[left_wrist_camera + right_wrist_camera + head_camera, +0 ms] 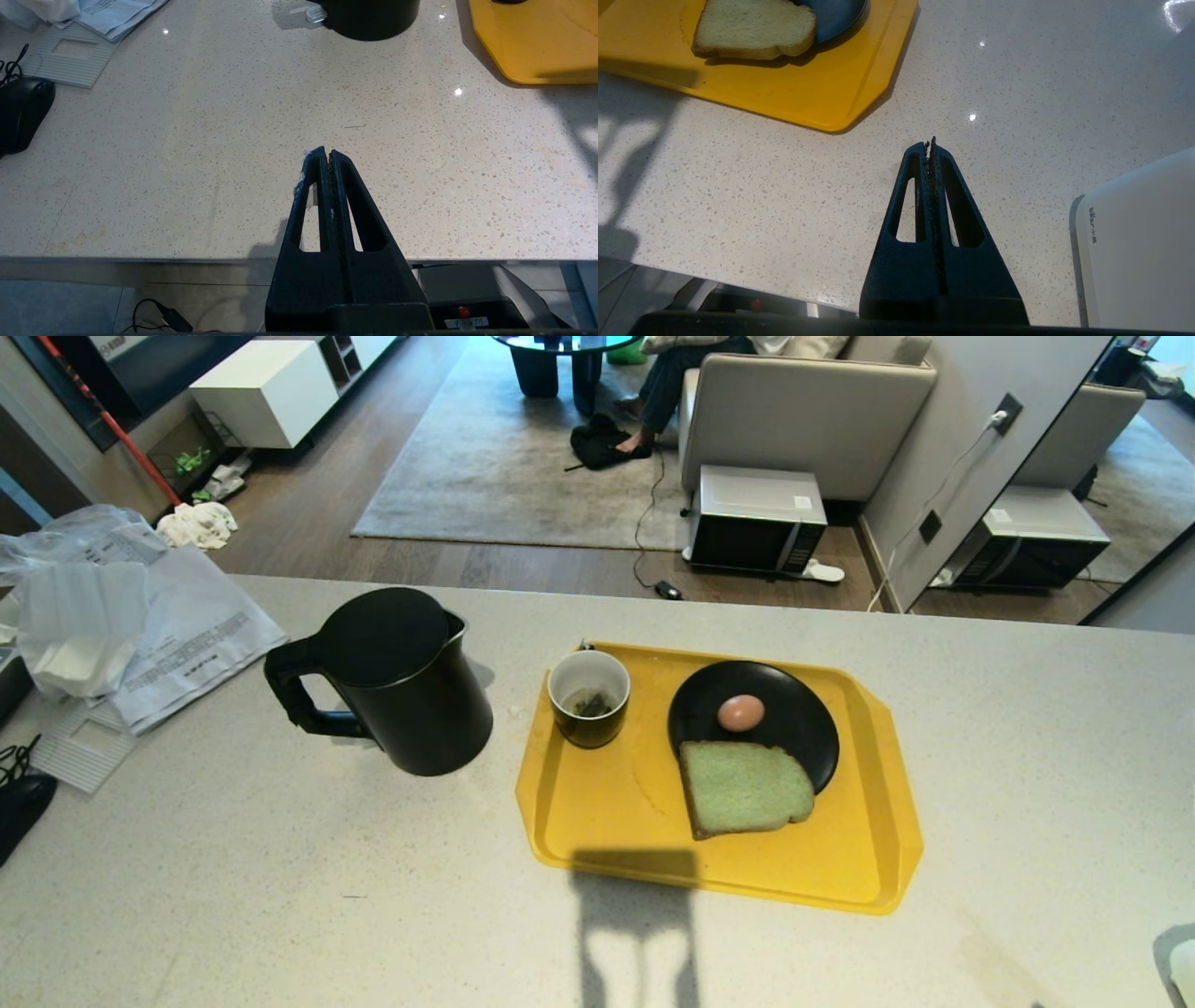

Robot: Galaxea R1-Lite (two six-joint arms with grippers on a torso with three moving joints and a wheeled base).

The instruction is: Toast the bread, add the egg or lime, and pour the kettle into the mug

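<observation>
Both of my grippers, left gripper [325, 153] and right gripper [930, 144], hang pressed shut and empty over the near edge of a pale speckled stone counter [233, 877], out of my head camera's sight. Beyond them a yellow tray [607, 821] carries the mug [588, 698], a black plate [794, 719] with a brown egg [740, 712], and the pale green bread [744, 789] lying half on the plate, while the black kettle [397, 681] stands just beside the tray on my left. Printed papers [177, 635] too small to read lie at the counter's far left, a white appliance [1139, 242] with illegible lettering sits by my right gripper, and past the counter I see wood floor, a grey rug [504, 457], a sofa [803, 411] and a microwave [754, 518].
</observation>
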